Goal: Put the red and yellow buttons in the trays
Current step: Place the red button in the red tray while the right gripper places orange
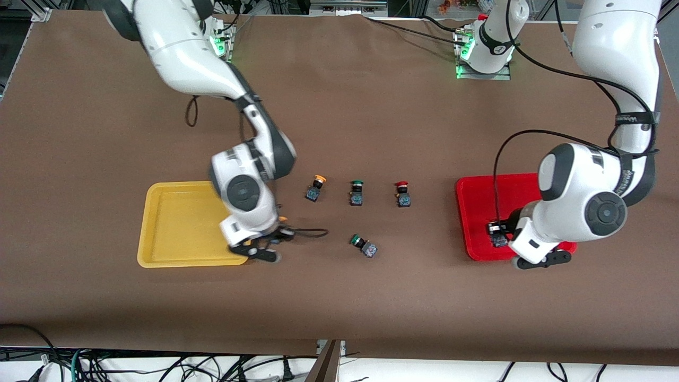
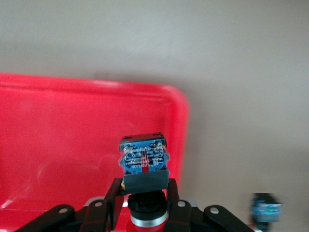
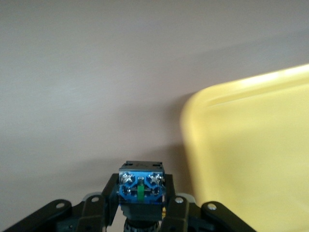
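Observation:
My left gripper (image 1: 499, 237) is shut on a red-capped button (image 2: 144, 163) and holds it over the red tray (image 1: 477, 196), near the rim (image 2: 178, 121). My right gripper (image 1: 269, 240) is shut on a button with a blue back (image 3: 141, 186). Its yellow-orange cap (image 1: 283, 218) shows only in the front view. It hangs over the table just beside the yellow tray (image 1: 175, 223), whose corner shows in the right wrist view (image 3: 251, 145). A yellow-capped button (image 1: 315, 189) and a red-capped button (image 1: 402, 194) lie on the table between the trays.
A green-capped button (image 1: 356, 192) lies between the yellow and the red one. Another green-capped button (image 1: 363, 245) lies on its side nearer the front camera. A blurred button (image 2: 265, 211) sits on the table outside the red tray.

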You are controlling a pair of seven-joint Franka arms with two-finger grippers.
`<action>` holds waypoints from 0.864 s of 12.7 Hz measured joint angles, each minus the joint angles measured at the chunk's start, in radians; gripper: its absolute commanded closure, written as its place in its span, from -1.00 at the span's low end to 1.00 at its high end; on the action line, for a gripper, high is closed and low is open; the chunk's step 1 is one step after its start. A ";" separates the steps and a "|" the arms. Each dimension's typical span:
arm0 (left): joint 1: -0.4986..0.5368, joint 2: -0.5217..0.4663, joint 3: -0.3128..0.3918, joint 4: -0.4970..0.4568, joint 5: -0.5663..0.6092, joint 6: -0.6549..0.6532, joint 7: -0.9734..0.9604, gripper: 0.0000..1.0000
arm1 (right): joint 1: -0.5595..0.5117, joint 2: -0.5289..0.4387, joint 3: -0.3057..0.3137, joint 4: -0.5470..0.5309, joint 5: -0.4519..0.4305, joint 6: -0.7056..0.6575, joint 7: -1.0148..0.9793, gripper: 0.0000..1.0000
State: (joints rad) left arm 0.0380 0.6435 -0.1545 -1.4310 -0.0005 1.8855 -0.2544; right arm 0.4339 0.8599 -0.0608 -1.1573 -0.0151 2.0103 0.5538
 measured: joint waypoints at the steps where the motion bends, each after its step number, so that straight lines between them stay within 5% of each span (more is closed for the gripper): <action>1: 0.022 0.011 0.000 -0.039 0.000 0.040 0.025 0.76 | -0.050 -0.021 0.000 0.000 0.000 -0.048 -0.092 1.00; 2: 0.035 0.022 0.000 -0.087 0.000 0.109 0.040 0.66 | -0.094 -0.034 -0.002 -0.004 0.000 -0.086 -0.184 1.00; 3: 0.038 0.031 -0.001 -0.144 0.000 0.196 0.045 0.05 | -0.131 -0.041 -0.008 -0.015 0.000 -0.109 -0.270 1.00; 4: 0.036 0.039 -0.004 -0.206 0.000 0.281 0.045 -0.99 | -0.165 -0.043 -0.016 -0.034 0.000 -0.115 -0.342 1.00; 9: 0.031 -0.016 -0.020 -0.256 0.000 0.339 0.045 -1.00 | -0.290 -0.046 -0.026 -0.174 0.000 -0.064 -0.472 1.00; 10: 0.033 -0.046 -0.035 -0.241 0.000 0.294 0.045 -1.00 | -0.297 -0.053 -0.027 -0.219 0.000 -0.009 -0.473 0.76; 11: 0.033 -0.071 -0.066 -0.223 -0.001 0.242 0.034 -1.00 | -0.298 -0.066 -0.027 -0.273 0.000 0.047 -0.473 -0.25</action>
State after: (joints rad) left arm 0.0715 0.5729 -0.2205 -1.6541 -0.0012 2.1276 -0.2205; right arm 0.1354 0.7940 -0.0880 -1.4306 -0.0149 2.0574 0.0804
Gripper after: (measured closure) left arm 0.000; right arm 0.595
